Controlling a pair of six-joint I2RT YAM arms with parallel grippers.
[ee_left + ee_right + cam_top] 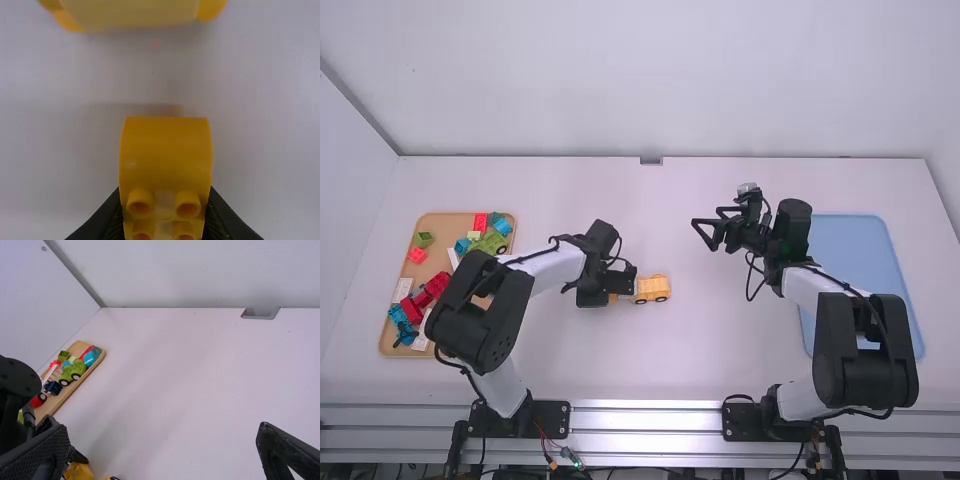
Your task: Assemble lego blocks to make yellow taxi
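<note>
Two white-linked arms with black joints lean over a white bench point(720, 360), and the left one is at the task's loose piece: its pincer point(610, 295) is opening around a rounded, deep-yellow plastic block point(165, 155), one finger on each side. The curved, smooth side of that block shows in the left wrist view, along with hollow round studs. Near it, a yellow toy-car body point(652, 288) stands upright on dark wheels, around the middle of the bench. In the left wrist view a strip of white surface shows between the two, so they look apart. The right pincer point(706, 216) is released, its two fingers spread wide and nothing between them, beyond the near end of the car and off to its right. On the left side of the bench lies a light wooden tray point(445, 225) carrying a green toy vehicle point(492, 243), a small green block point(423, 240), a red block point(480, 222) by the far rim and other red, blue and white pieces. A flat, pale-blue tray point(860, 250) lies on the right side, partly under the right arm.
</note>
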